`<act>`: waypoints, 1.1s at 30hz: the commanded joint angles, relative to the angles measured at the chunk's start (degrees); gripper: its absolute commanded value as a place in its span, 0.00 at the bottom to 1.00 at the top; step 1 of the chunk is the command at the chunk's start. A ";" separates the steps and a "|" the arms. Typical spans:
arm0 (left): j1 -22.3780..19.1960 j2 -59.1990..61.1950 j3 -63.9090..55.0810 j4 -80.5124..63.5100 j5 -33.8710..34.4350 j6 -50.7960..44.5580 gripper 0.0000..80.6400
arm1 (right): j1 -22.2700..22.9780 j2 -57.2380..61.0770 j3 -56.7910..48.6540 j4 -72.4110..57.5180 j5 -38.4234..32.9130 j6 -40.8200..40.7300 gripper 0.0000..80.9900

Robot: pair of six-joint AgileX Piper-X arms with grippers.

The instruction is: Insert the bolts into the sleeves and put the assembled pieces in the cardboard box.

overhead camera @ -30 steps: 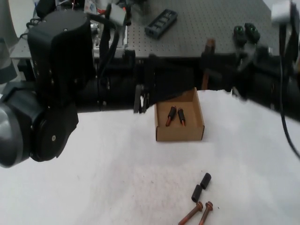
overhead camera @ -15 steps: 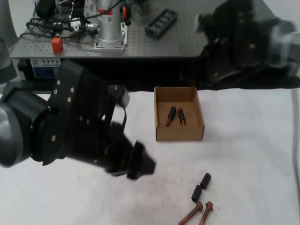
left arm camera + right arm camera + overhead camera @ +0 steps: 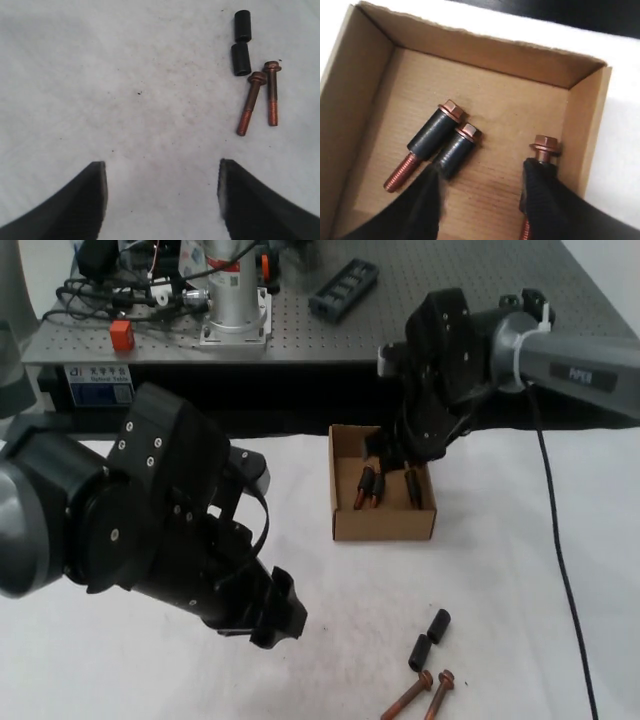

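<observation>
High view: the right claw is in the cardboard box, and the left claw is near the loose sleeves and bolts. Left wrist view: the left claw is open, and these lie on the worktop beyond its fingertips. Right wrist view: the right claw is open, with two assembled pieces by one finger and a third bolt at the other.

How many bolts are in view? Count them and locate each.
5. Two bare bolts lie on the white cloth beside the loose sleeves. Three are in the cardboard box: two sleeved bolts side by side, and a third bolt partly behind the right tool.
</observation>
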 commanded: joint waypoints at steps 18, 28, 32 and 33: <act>0.02 -35.63 -0.23 5.73 -15.62 -3.31 0.30 | -5.54 -54.62 24.53 3.23 -7.58 0.58 0.45; 0.02 -41.38 -0.23 5.74 -15.53 -3.31 0.30 | -5.34 -60.51 31.60 17.28 -17.75 4.17 0.45; 0.02 -41.14 -0.23 5.74 -15.53 -4.09 0.30 | -5.27 -62.02 31.72 21.81 -17.75 4.69 0.45; 0.02 -41.10 -0.23 5.74 -15.53 -4.82 0.30 | -5.27 -62.64 31.72 22.26 -17.75 5.65 0.45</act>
